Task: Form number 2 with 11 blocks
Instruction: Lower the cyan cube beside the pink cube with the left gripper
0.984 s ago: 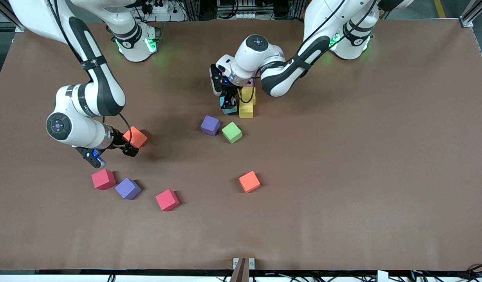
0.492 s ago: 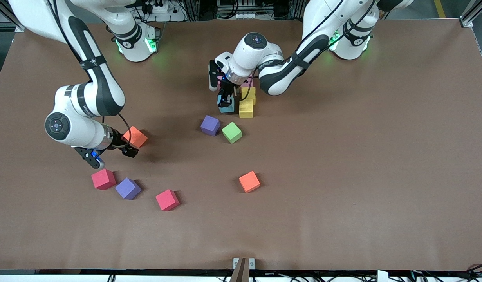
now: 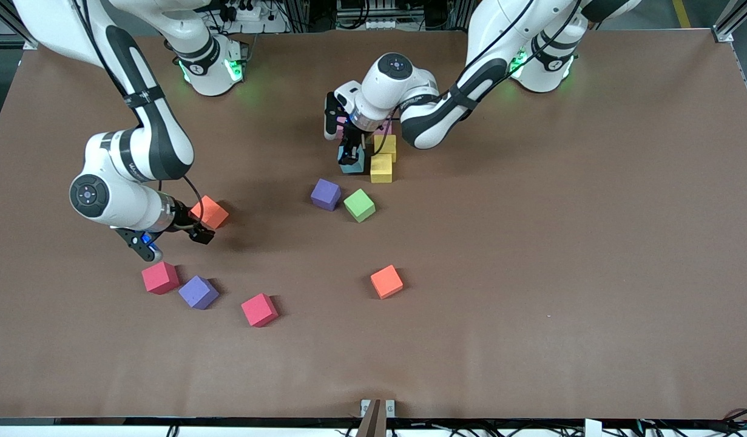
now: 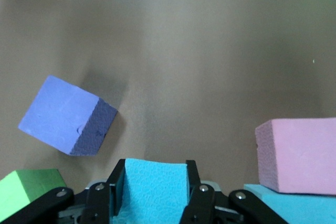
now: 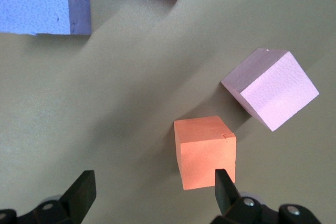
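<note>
Brown bench (image 3: pixel 531 243) carrying scattered blocks. Right pincer (image 3: pixel 198 233), released, hangs beside an orange block (image 3: pixel 209 212). Left pincer (image 3: pixel 349 155) is clenched on a blue block (image 3: pixel 352 165), set upright just beside two yellow blocks (image 3: pixel 382 159) of the unfinished 2; purple block (image 3: pixel 325 194) and green block (image 3: pixel 359 205) lie nearer the camera.

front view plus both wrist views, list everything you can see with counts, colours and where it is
table: 1, brown, under everything
yellow blocks: 2, touching, mid-table
light blue blocks: 2, one held beside the yellows, one next to it
pink blocks: 3, one by that light blue, one behind the yellows, one near the right gripper
purple blocks: 2, one beside green, one between the reds
green block: 1, mid-table
orange blocks: 2, one at the right gripper, one alone nearer the camera
red blocks: 2, toward the right arm's end
left gripper: shut on light blue
right gripper: open, low by orange
</note>
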`<state>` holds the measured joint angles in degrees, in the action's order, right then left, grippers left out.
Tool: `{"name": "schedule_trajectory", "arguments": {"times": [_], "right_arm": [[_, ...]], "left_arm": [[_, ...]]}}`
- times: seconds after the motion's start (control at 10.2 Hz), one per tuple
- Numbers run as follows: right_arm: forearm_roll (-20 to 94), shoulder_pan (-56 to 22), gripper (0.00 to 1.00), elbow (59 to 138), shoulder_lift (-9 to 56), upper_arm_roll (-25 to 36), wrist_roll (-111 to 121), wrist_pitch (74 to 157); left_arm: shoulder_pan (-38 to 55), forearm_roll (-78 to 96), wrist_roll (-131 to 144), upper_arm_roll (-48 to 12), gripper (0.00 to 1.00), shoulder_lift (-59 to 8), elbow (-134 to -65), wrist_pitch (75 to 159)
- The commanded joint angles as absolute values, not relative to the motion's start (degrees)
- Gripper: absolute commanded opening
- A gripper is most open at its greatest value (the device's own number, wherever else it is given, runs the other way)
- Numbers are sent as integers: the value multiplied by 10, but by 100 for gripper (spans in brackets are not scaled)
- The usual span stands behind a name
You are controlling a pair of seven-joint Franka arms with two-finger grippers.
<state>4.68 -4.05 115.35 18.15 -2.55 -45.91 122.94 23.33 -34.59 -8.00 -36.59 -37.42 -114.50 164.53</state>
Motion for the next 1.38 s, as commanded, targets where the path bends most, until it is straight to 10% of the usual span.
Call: {"name": "schedule_trajectory", "arguments": {"times": [0.0,1.28], "right_arm": [[55,-37,100,1150,181,-28,-466,1225],[54,-37,100,1150,185,-28,-465,1226]], "left_arm": [[212,-338,-106,-377,16,-379,-1157,1642],[179,-346,-111,-389,20,-384,-1211,1729]]}}
